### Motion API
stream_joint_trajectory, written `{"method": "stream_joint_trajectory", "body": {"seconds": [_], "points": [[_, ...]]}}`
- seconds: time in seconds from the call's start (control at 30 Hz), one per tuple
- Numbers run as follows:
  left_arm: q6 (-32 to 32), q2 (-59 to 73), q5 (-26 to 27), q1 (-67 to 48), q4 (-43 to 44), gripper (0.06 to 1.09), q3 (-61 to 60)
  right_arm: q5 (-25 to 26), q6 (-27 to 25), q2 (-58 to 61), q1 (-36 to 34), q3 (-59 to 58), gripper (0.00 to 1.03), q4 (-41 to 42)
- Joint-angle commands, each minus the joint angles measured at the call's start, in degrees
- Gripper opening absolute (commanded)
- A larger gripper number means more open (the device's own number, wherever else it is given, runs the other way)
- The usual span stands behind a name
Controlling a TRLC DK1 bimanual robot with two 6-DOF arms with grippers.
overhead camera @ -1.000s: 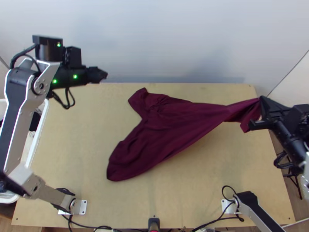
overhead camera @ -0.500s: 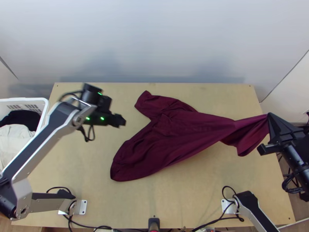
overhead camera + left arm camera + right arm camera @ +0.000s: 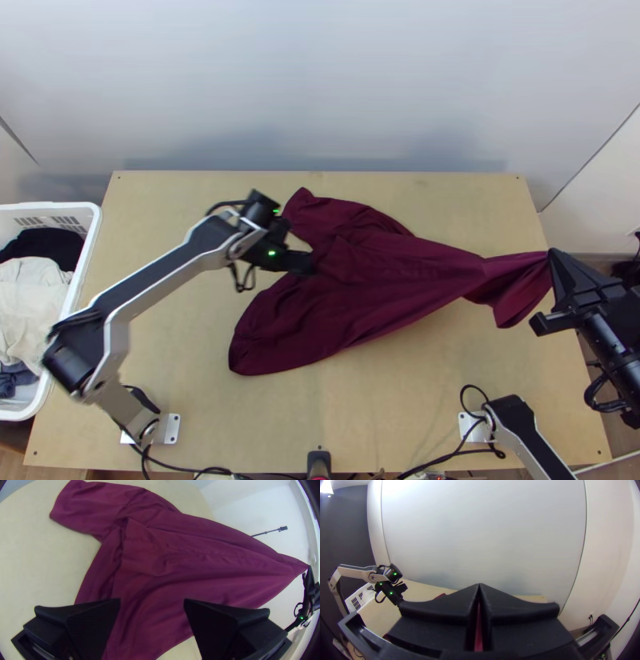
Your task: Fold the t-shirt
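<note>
Top view: the maroon t-shirt [image 3: 376, 280] lies slantwise across the wooden tabletop [image 3: 384, 424], creased and partly bunched, with one short sleeve [image 3: 320, 214] out toward the far edge. From there it narrows to a twisted neck of cloth running up to the right gripper [image 3: 552, 254], by the tabletop's right edge. That gripper's jaws are closed, with a strip of the shirt pinched between them; whether it is sleeve or hem I cannot tell. A loose flap hangs beside the hold. The left gripper [image 3: 152, 602] is over the sleeve side of the shirt, its jaws wide apart with nothing in them.

This looks like straightening before any fold. The likeliest trouble is the empty jaws closing on one layer, or on a mid-body crease, so that a pull would bunch the front and leave the back behind. Too shallow a descent could miss the cloth altogether. On the other side the hold is just a narrow tip: a hard tug could slip it free or drag the whole shirt sideways. Laying it down without undoing the twist would trap the flap underneath and make a crooked fold.
</note>
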Motion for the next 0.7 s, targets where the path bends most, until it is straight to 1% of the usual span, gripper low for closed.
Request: {"method": "stream_joint_trajectory", "body": {"seconds": [0.0, 0.1, 0.17, 0.37, 0.5, 0.57, 0.67], "points": [[-1.6, 11.5, 1.2, -4.5, 2.9, 0.98, 9.4, 0.0, -0.5, -0.6, 0.2, 0.0, 0.03, -2.0], [-1.8, 15.7, 1.0, -4.3, 3.6, 1.00, 14.4, 0.0, -0.5, -0.6, 0.2, 0.0, 0.03, -2.5], [-2.2, 18.5, -0.3, -4.0, 4.2, 1.00, 17.3, 0.0, -0.4, -0.6, 0.2, 0.0, 0.03, -2.8], [-0.2, 25.7, -8.8, -3.3, 6.2, 1.00, 22.7, 0.0, -0.4, -0.6, 0.2, 0.6, 0.03, -4.5], [3.0, 30.0, -11.7, -2.9, 5.8, 1.00, 25.9, 0.0, -0.4, -0.3, 0.1, 0.6, 0.03, -5.3], [3.3, 32.4, -15.2, -2.9, 5.3, 1.00, 28.0, 0.0, -0.3, 0.0, 0.0, 0.8, 0.03, -5.4], [3.7, 34.5, -17.0, -3.0, 4.3, 1.00, 30.2, 0.0, -0.3, 0.5, -0.1, 1.2, 0.03, -5.7]]}}
